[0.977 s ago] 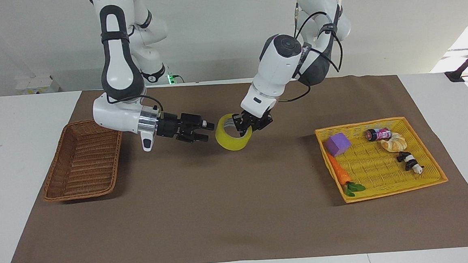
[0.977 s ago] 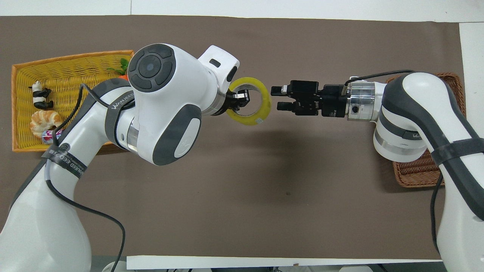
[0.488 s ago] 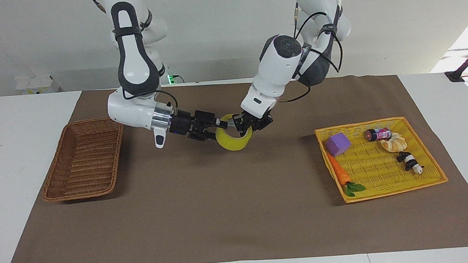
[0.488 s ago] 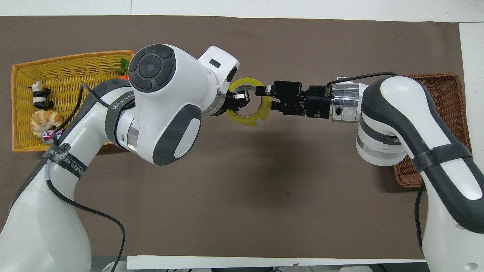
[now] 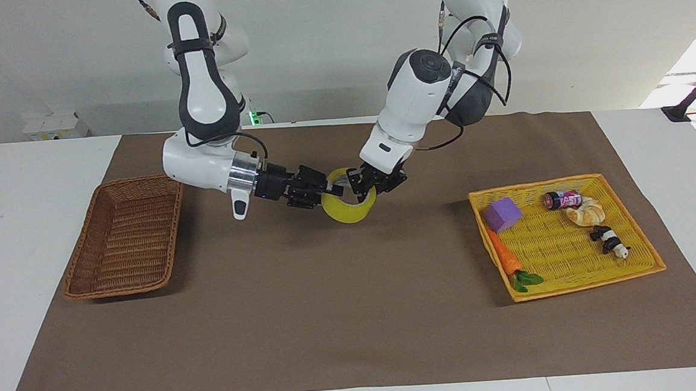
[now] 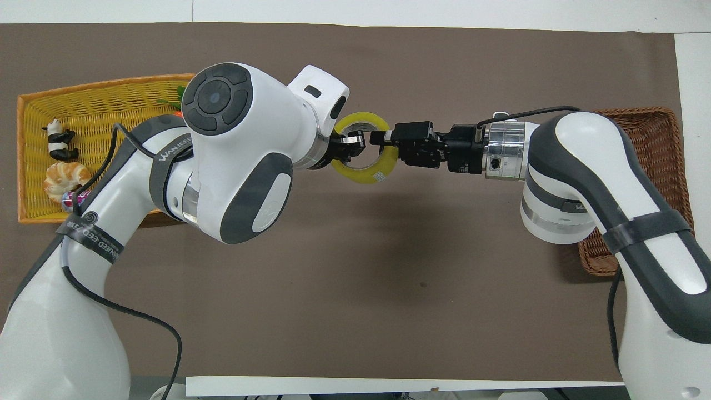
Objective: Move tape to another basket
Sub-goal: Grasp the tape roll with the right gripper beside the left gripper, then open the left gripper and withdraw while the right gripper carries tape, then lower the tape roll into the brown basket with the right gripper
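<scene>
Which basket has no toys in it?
The brown wicker basket at the right arm's end of the table: nothing lies in it. The flat yellow basket holds several small things.

Facing view: high, across table, looks toward robots, wide. Overhead view: high above robots' end, looks forward, steeply down, closer. Shared: brown mat (image 5: pixel 355 316), both baskets, arms' reach zone.
</scene>
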Robot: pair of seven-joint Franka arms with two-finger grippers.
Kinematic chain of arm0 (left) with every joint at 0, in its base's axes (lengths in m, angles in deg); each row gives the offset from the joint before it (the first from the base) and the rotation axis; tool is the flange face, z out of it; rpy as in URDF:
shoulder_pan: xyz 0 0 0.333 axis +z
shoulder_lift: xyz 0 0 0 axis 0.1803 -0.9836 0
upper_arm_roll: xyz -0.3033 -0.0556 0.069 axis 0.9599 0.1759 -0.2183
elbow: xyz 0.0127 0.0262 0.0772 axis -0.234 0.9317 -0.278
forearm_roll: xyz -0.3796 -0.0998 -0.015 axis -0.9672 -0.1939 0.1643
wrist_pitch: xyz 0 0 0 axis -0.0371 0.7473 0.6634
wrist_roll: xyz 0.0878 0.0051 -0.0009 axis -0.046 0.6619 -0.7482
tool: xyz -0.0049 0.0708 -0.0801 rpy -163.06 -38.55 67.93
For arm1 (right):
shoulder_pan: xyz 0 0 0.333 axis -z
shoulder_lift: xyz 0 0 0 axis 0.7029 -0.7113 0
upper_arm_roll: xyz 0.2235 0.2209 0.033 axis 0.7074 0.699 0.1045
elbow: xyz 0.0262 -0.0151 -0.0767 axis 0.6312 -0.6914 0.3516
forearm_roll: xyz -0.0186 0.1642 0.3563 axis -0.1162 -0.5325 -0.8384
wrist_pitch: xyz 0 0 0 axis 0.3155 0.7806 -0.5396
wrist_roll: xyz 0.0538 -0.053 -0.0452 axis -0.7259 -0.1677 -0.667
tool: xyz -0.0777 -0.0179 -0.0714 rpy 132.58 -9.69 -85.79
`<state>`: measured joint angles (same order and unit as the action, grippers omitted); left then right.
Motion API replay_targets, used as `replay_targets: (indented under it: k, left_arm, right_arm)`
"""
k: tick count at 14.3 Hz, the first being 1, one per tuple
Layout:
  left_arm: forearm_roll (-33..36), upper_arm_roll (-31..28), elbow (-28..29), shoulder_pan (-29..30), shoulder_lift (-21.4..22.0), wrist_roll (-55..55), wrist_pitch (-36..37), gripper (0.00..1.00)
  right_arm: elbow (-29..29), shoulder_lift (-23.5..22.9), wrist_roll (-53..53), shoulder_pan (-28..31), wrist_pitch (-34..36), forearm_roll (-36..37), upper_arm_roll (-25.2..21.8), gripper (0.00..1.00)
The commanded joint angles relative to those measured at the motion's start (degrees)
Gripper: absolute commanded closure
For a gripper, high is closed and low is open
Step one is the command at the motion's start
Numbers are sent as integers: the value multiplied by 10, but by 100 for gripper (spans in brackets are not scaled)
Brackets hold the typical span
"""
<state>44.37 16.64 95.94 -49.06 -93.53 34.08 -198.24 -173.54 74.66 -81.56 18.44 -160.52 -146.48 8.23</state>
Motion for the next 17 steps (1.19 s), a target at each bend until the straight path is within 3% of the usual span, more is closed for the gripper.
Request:
replay_targets:
  k: [1,2,5,7,9,12,14,17]
  left_arm:
    - [-7,1,13,4,21,-2,12,27]
    - [-5,0,10,-1,23,-1,15,1]
    - [-9,-3,-40,43,55,5,107,0]
    - [-4,-4,-52,92,100,8,163,0]
    - [-3,-4,-50,174,117,24,211,0]
    - [-1,-3,-48,303,124,227,258,0]
    - [63,-2,-51,353,123,309,252,0]
    - [115,-2,-34,394,131,314,252,0]
  right_arm:
    - [9,-4,-1,10,4,-3,2,100]
    - [9,-4,-1,10,5,-3,2,100]
    - [21,-4,-1,29,8,51,-3,100]
    - [43,-6,-2,113,77,144,-3,100]
    - [46,-6,-29,207,149,217,-3,100]
    - [47,-4,-109,335,224,341,-3,100]
    - [67,-6,-156,425,278,406,-3,100]
    - [129,-76,-238,524,368,461,-2,100]
